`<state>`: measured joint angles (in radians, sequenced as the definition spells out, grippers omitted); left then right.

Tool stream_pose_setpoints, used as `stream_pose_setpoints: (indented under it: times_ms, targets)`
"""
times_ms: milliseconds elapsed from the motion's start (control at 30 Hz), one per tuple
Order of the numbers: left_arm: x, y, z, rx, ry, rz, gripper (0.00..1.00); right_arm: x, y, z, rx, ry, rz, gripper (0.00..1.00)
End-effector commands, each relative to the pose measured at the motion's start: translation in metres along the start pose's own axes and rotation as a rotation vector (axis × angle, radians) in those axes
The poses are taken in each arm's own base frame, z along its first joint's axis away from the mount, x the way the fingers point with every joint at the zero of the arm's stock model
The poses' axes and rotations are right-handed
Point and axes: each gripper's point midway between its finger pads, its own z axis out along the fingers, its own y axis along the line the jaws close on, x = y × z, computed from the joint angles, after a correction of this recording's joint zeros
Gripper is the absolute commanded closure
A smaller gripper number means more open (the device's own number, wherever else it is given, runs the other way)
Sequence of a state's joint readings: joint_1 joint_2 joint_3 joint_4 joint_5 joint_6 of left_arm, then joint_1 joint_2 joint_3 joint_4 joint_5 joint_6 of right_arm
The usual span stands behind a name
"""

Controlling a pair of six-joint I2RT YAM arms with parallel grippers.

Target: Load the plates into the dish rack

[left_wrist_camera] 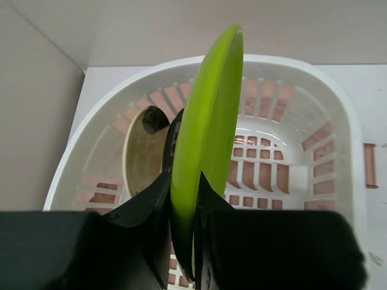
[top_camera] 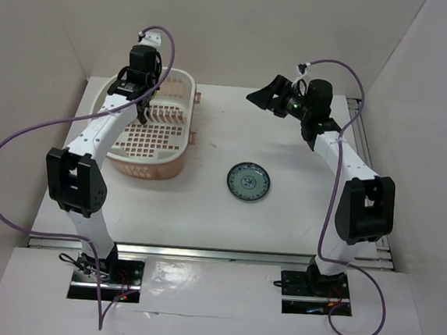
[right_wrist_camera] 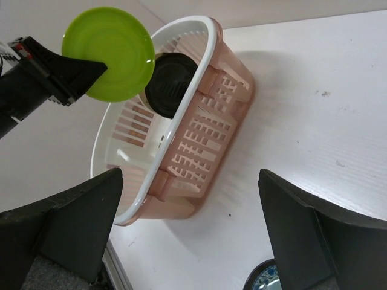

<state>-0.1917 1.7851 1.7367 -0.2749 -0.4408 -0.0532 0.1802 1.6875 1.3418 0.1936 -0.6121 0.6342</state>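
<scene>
My left gripper [top_camera: 142, 107] hangs over the dish rack [top_camera: 159, 142], shut on the lime green plate [left_wrist_camera: 208, 121], which it holds upright and edge-on above the rack floor. In the right wrist view the green plate [right_wrist_camera: 109, 53] is level with the rack's far rim. The cream plate with a dark patch [left_wrist_camera: 140, 154] stands in the rack, with the black plate [right_wrist_camera: 169, 84] beside it. The blue-white patterned plate [top_camera: 248, 181] lies flat on the table. My right gripper [top_camera: 267, 99] is open and empty, raised right of the rack.
White walls close in the table [top_camera: 204, 213] on the left, back and right. The rack's salmon side [right_wrist_camera: 202, 136] has two clips facing the table's middle. The patterned plate's edge shows in the right wrist view [right_wrist_camera: 266, 283].
</scene>
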Motion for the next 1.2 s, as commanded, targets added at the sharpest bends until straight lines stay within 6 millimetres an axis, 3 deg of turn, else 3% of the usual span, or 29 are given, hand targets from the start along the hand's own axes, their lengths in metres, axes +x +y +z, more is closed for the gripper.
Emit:
stream_pose_setpoints:
  times_ms: [0,333,667,867,1167]
  targets:
    - [-0.017,0.006,0.012,-0.022,-0.088,-0.008,1.0,-0.004,0.002,0.001,-0.022,0.001,-0.017,0.0]
    - [0.03,-0.006,0.035,-0.016,-0.01,0.012,1.0,-0.005,-0.001,0.012,-0.048,0.014,-0.003,0.0]
    - [0.046,-0.006,0.053,-0.055,0.007,0.052,1.0,-0.006,-0.008,0.025,-0.059,0.031,0.011,0.0]
    - [0.069,-0.004,0.068,-0.103,0.055,0.084,1.0,-0.007,-0.008,0.028,-0.067,0.035,0.018,0.0]
    - [0.086,-0.003,0.076,-0.13,0.081,0.097,1.0,-0.005,-0.013,0.034,-0.07,0.046,0.032,0.0]
